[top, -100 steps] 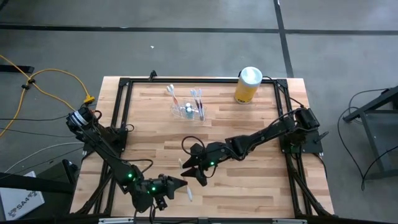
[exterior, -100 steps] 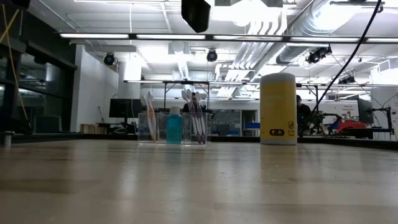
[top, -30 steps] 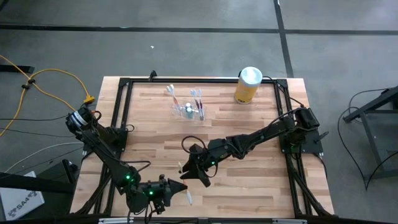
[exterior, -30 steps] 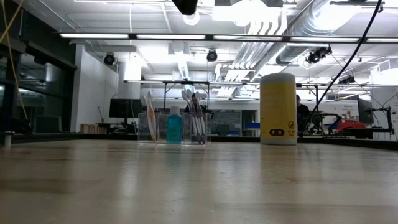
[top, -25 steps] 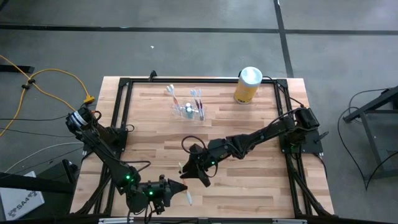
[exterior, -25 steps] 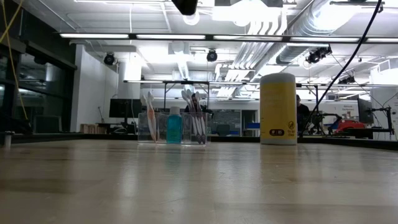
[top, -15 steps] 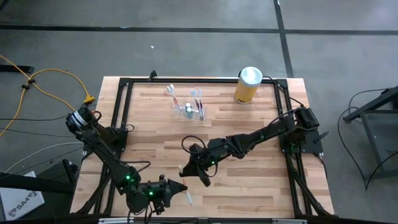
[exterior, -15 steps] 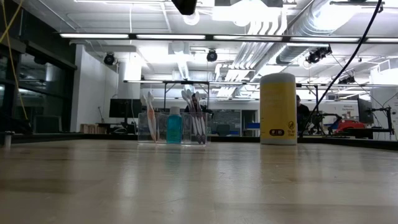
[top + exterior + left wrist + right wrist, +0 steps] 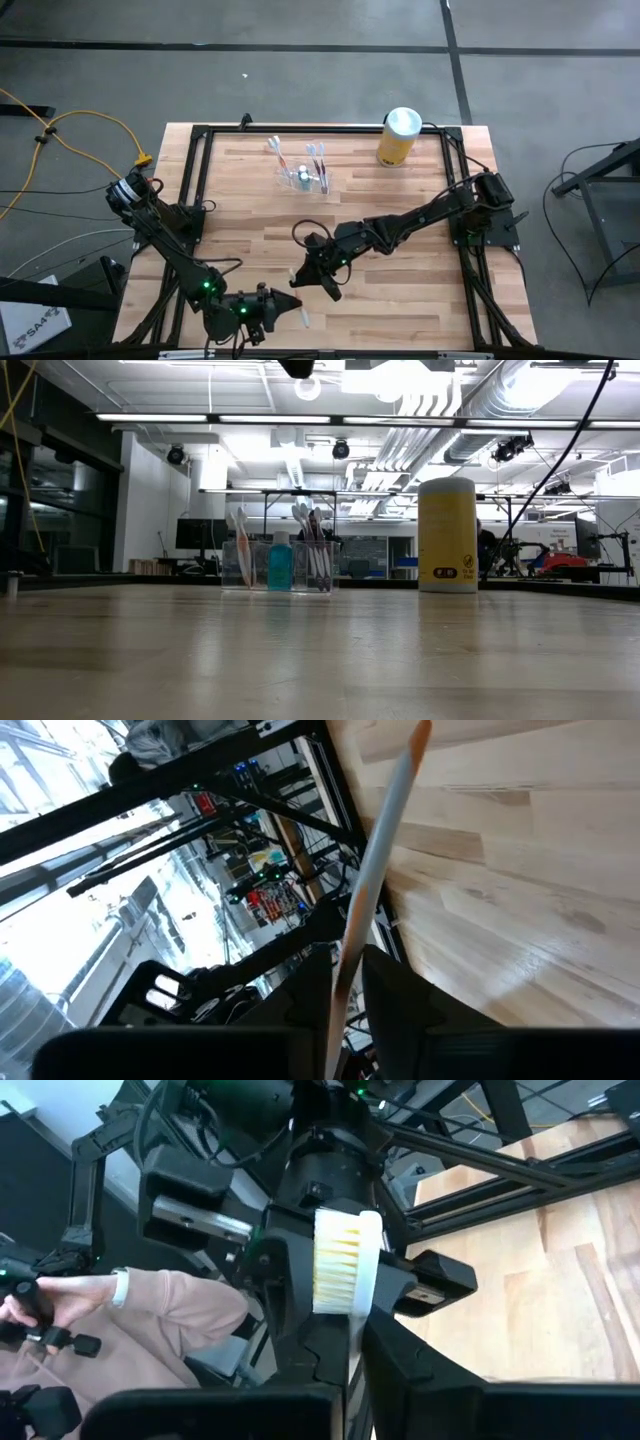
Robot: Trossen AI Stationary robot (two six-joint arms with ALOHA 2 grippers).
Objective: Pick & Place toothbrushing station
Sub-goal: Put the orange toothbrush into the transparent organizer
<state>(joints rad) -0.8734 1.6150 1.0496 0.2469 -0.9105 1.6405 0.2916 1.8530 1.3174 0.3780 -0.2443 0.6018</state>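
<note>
High view: toothbrushing station [image 9: 303,178] sits on the worktop [image 9: 420,290] in the upper-centre of the frame, clear holder w/ brushes and a blue bottle [image 9: 301,179] standing in it. Neither arm touches it. Yellow canister [image 9: 398,137] w/ white lid is to its right, near the upper-right corner of the worktop, well apart from the station.

Right gripper [image 9: 305,272] is over mid-worktop, below the station in frame, arm reaching in from the right edge. Left gripper [image 9: 287,304] is at the lower edge of the worktop, just below-left of the right one; the two are near each other, not touching.

Right wrist view: fingers [image 9: 400,1370] closed tight on a white toothbrush [image 9: 345,1260], bristle head sticking up out of the grip, bristles facing cam. Behind it dark arm hardware, and a person's pink sleeve [image 9: 170,1305] w/ hand [image 9: 40,1295] on a dark grip at frame left.

Left wrist view: fingers [image 9: 400,985] drawn in close on a grey-handled toothbrush [image 9: 385,830]; handle runs diagonally up from the narrow gap to the top of frame, orange bit at the far end. Worktop planks fill the right side.

Low view: station left of centre, canister right of centre, both upright at the far side. Only a dark bit of an arm shows at the top edge; can't tell which arm.
</note>
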